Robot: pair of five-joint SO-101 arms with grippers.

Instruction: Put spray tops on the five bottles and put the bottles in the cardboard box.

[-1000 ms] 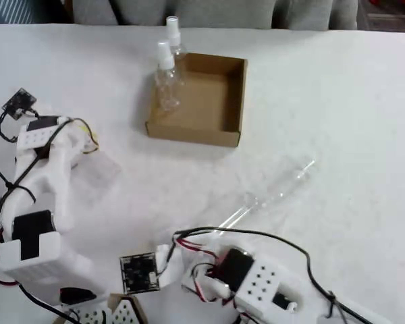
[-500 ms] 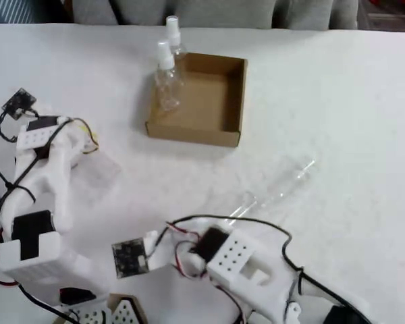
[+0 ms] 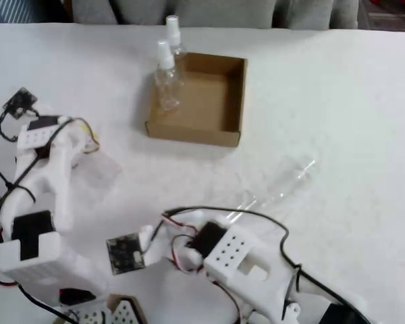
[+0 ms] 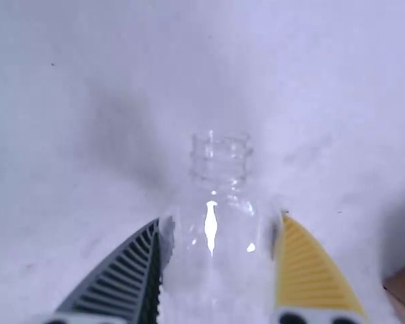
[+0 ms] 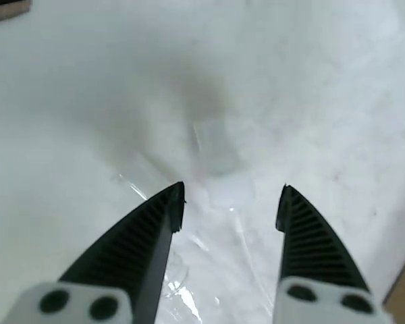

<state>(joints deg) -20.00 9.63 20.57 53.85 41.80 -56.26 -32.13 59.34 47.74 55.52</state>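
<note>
Left gripper (image 4: 219, 236): your grey and yellow fingers are pressed onto opposite sides of a clear bottle (image 4: 216, 226), gripping the body just below the shoulder. The bottle's threaded neck is open, with no spray top on it, and it points away from the wrist over the white table (image 4: 81, 74). You cannot tell from the wrist view whether the bottle rests on the table or is lifted off it. In the high view this arm sits at the table's left side, well apart from the cardboard box (image 3: 189, 132).

Right gripper (image 5: 231, 196): your black fingers are spread wide and pinch nothing. They hang over the spray tops (image 5: 229, 191), clear pieces with thin dip tubes lying flat on the table. One pale cap piece shows in the gap between the fingertips. No contact can be seen.

In the high view the spray tops lie as a loose clear cluster, tubes slanting, on the open table between the right arm and the box.

The box stands open, top of centre. One capped bottle (image 3: 167, 77) stands upright at its far left corner. A second capped bottle (image 3: 175, 34) stands just behind the first. You cannot tell whether either is inside the wall or outside it.
</note>
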